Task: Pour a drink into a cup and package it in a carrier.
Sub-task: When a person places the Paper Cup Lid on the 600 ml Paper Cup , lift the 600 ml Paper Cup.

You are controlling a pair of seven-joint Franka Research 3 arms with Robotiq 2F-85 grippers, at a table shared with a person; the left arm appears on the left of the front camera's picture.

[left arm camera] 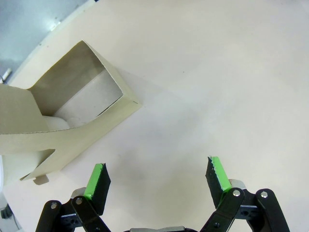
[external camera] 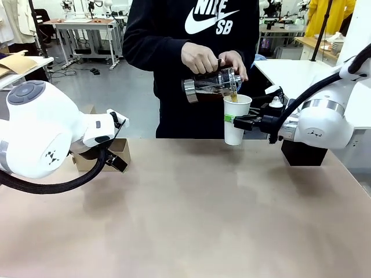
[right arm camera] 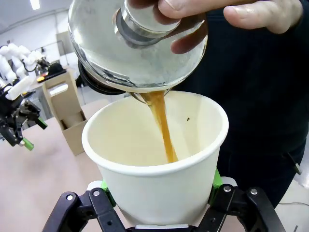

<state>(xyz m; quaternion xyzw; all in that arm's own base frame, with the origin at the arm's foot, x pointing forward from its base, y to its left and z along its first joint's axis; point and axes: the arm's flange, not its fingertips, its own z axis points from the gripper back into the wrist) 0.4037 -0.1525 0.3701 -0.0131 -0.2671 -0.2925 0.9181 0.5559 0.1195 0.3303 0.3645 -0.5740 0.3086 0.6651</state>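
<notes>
A person's hands point(external camera: 206, 58) tip a clear glass jug point(external camera: 211, 86) over the white paper cup point(external camera: 235, 124). A thin amber stream of drink point(right arm camera: 161, 121) falls from the jug point(right arm camera: 137, 46) into the cup point(right arm camera: 154, 164). My right gripper point(external camera: 242, 121) is shut on the cup's side and holds it upright above the table; its green pads point(right arm camera: 216, 180) press on the wall. The tan carrier point(external camera: 120, 152) stands at the left. My left gripper point(left arm camera: 158, 176) hangs open beside the carrier point(left arm camera: 72, 104), touching nothing.
A black box point(external camera: 304, 153) sits on the table behind my right arm. The person stands at the far edge in a black sweatshirt. The tan tabletop point(external camera: 191, 220) stretches wide in front. In the right wrist view the carrier point(right arm camera: 67, 111) and my left gripper point(right arm camera: 19, 130) show farther off.
</notes>
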